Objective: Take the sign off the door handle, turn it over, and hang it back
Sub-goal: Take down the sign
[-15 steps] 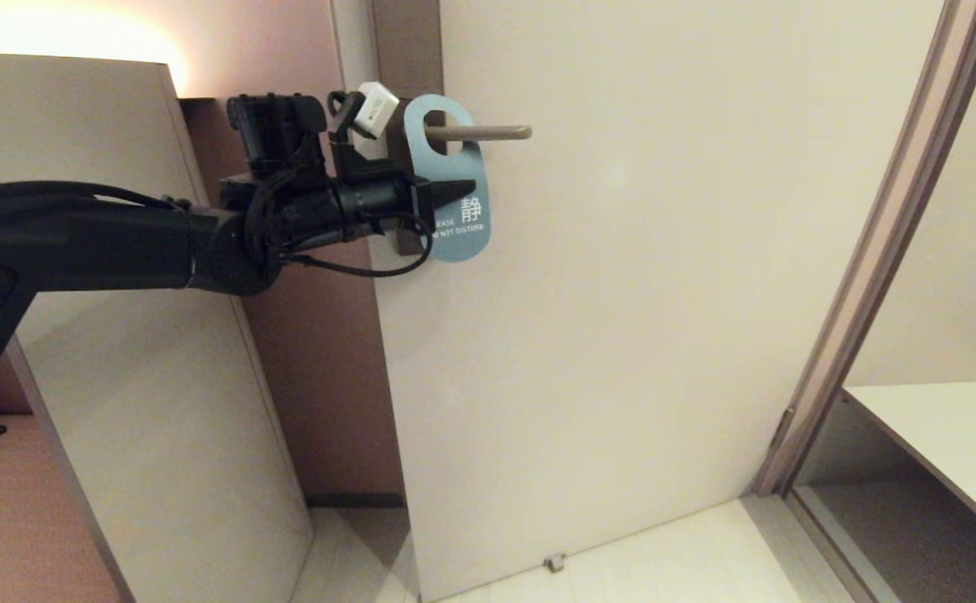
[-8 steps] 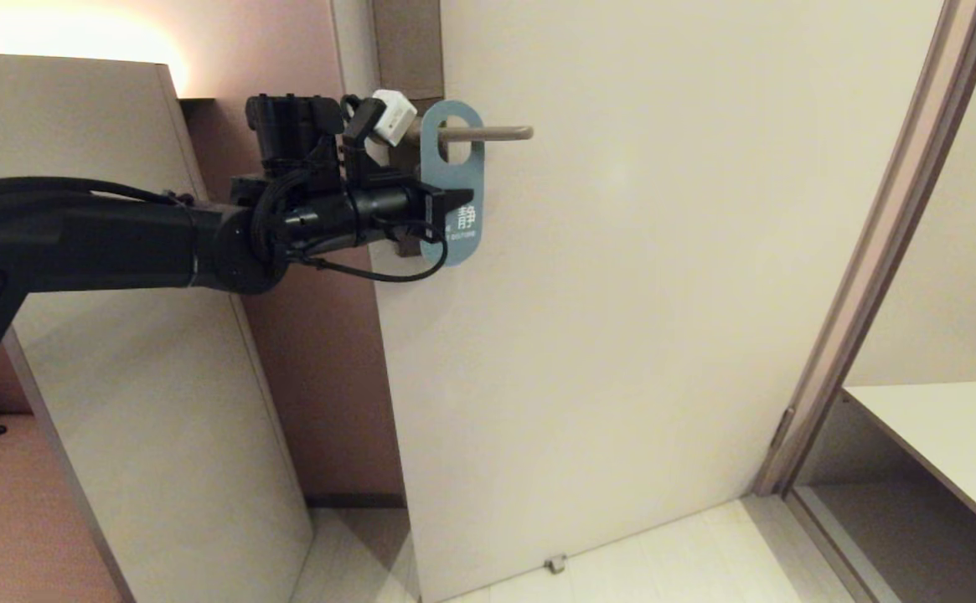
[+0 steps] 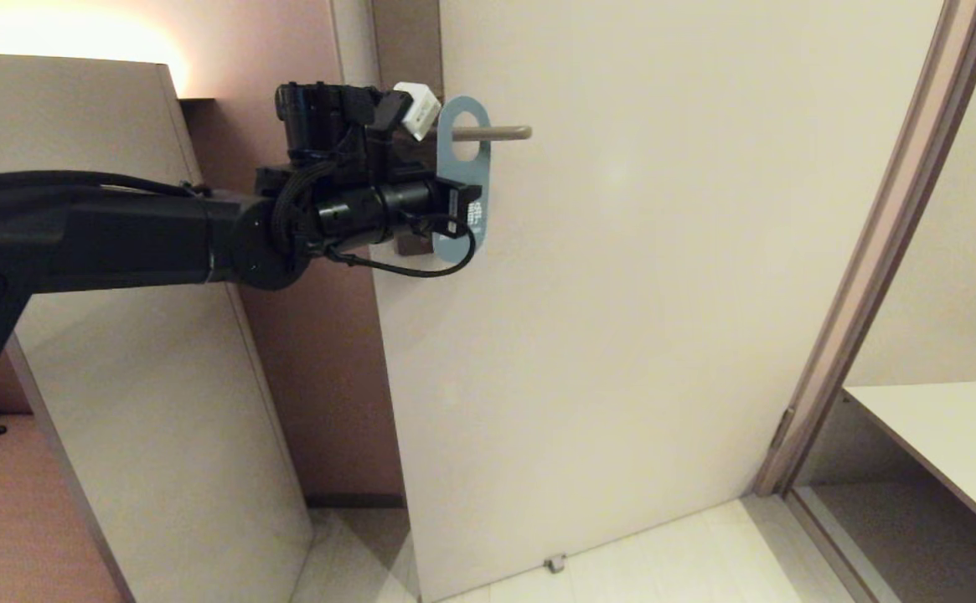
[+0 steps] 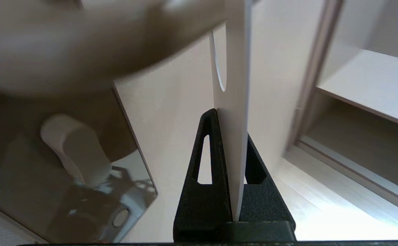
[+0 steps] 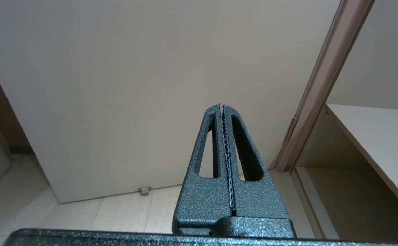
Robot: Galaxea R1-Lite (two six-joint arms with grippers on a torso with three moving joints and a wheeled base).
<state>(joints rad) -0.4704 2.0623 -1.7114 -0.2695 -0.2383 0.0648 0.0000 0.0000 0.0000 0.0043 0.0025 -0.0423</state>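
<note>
Change: since the earlier frames the left arm has pushed further toward the door, turning the sign more edge-on.
Door (image 3: pixel 622 293): pale, filling the middle of the head view.
Left gripper (image 3: pixel 464 205): fingers (image 4: pixel 206 160) clenched on the sign's lower half.
Sign (image 3: pixel 461 163): blue face showing, its oval hole around the door handle; white face toward the wrist camera (image 4: pixel 233 112).
Door handle (image 3: pixel 500 132): horizontal lever passing through the sign's hole.
Right gripper (image 5: pixel 222 109): fingers pressed together, empty, facing the door.
</note>
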